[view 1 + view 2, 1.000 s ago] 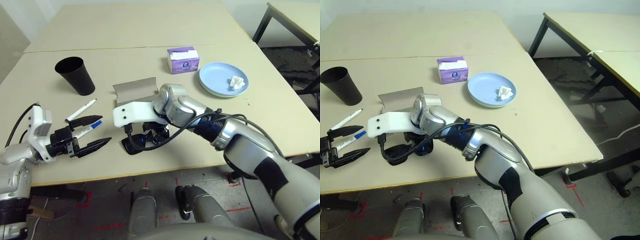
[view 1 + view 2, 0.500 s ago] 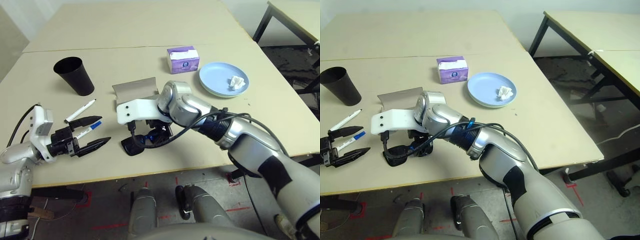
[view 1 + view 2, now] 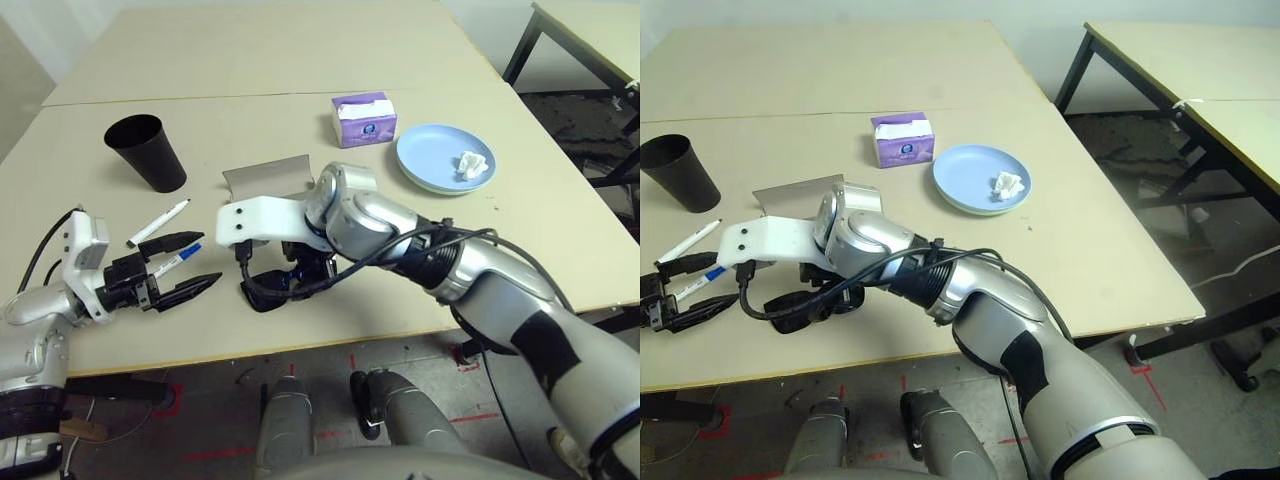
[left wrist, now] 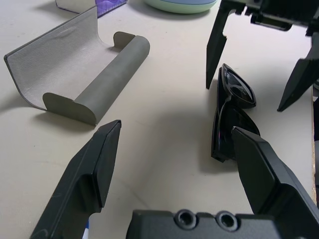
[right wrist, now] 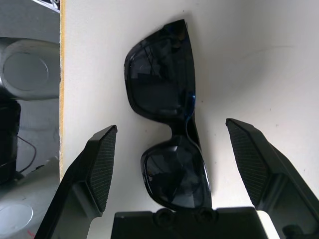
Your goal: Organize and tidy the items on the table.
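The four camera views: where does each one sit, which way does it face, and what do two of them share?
Left eye and right eye views: on the head, looking down over both forearms at the table.
Left wrist view: along the open left gripper toward the glasses case.
Right wrist view: down through the open right gripper.
Shared: both wrist views show the sunglasses.

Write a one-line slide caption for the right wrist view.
Open right gripper poised over folded black sunglasses lying near the table edge.
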Available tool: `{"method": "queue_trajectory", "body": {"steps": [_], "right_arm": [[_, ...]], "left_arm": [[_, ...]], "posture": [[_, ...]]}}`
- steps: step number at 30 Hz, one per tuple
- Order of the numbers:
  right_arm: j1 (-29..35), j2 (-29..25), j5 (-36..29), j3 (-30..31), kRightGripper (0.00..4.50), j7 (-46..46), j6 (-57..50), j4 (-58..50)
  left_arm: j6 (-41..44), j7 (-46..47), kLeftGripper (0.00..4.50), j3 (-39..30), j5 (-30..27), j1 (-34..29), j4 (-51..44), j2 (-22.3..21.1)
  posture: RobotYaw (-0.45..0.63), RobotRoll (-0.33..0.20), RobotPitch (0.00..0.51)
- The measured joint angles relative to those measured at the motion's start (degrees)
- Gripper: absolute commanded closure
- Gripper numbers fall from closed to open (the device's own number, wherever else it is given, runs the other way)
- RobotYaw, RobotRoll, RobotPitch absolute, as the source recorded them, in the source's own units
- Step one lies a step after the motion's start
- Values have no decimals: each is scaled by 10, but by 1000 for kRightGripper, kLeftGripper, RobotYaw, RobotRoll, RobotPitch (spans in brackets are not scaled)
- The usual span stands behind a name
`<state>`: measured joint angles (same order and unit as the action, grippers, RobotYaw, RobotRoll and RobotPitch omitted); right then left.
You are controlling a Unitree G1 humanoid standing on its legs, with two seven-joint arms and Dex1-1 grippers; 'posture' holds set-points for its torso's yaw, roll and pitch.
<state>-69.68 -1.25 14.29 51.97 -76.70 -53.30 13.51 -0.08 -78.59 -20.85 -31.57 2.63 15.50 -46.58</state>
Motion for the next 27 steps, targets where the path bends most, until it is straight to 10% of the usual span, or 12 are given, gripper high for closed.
{"method": "queue_trajectory", "body": {"steps": [13,27], "right_arm": [[1,-6,0,9,31,17,17,26],[2,-14,0,21,4385,17,22,23]], "left_arm": [[0,0,0,0,0,-3,0,2],[0,1,0,4,0,-1,0,5]], "posture": [[10,0,165],[11,0,165]]}}
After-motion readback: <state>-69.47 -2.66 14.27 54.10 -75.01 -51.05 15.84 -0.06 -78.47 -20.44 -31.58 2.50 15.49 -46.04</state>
